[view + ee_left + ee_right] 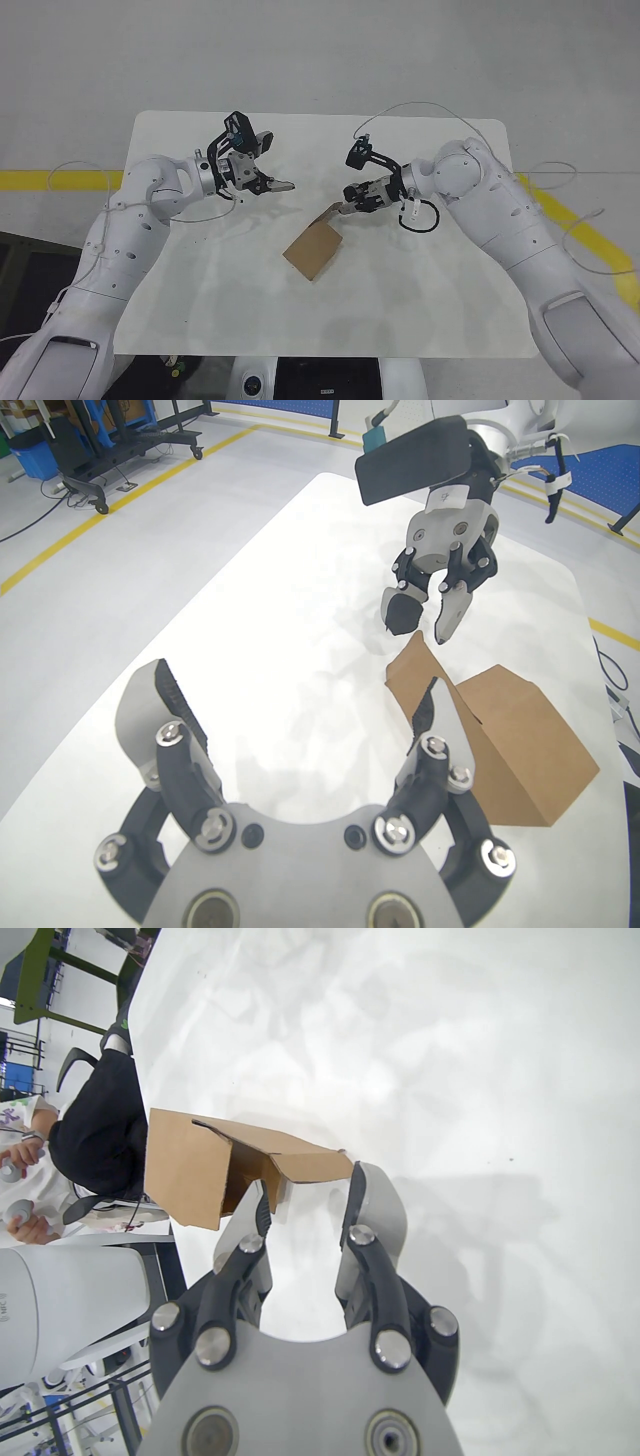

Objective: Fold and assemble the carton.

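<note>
Top view puts the carton (313, 250) about the middle of the desk (430, 310), well in from every edge; it looks like light, thin cardboard that would skid or buckle under a hard push. The right gripper (338, 209) hovers part open and empty at the tip of the raised flap (328, 215), the likely place to pinch and fold. The left gripper (288, 186) hangs wide open, empty, a little left of the desk's middle.
</note>
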